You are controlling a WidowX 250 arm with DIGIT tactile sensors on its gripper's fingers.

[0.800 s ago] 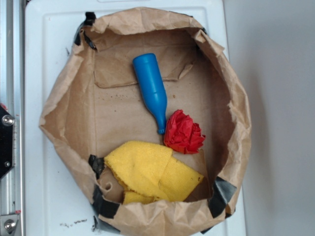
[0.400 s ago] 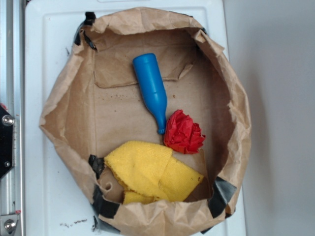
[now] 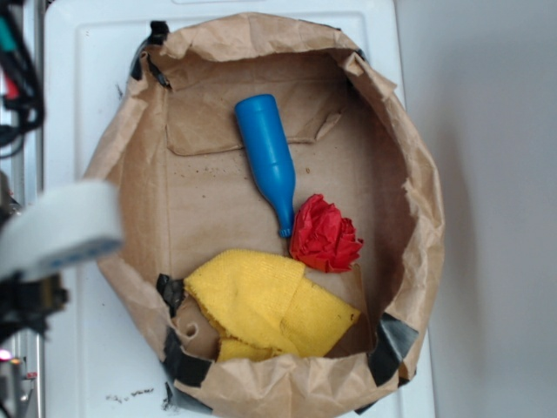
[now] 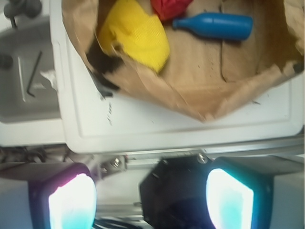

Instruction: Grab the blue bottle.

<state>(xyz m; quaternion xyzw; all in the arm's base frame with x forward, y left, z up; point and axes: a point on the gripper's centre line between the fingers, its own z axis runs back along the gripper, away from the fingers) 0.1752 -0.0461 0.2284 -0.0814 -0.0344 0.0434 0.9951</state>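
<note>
Blue plastic marks the blue bottle point(image 3: 269, 163), which lies on its side on the floor of the brown paper bag point(image 3: 409, 174), in the upper middle of the exterior frame. Its long axis runs from upper left to lower right, nearly vertical in that view, with the broad base toward the top and the narrow neck pointing down and slightly right. The neck tip ends just beside the red paper ball point(image 3: 325, 233); whether they touch cannot be told. Below both, in the lower middle, sits the yellow cloth point(image 3: 265, 305), apart from the bottle. In the wrist view the bottle point(image 4: 215, 26) lies near the top edge, its axis almost horizontal, neck pointing left toward the red ball point(image 4: 169, 7) and the cloth point(image 4: 136, 33).

No label, brand or writing can be read on the bottle or anywhere else.

The gripper point(image 4: 152, 200) appears at the bottom of the wrist view, its two fingers point(image 4: 71, 202) spread wide with nothing between them and touching nothing. It hangs by the edge of the white tray point(image 4: 190, 129), outside the bag and well apart from the bottle.
</note>
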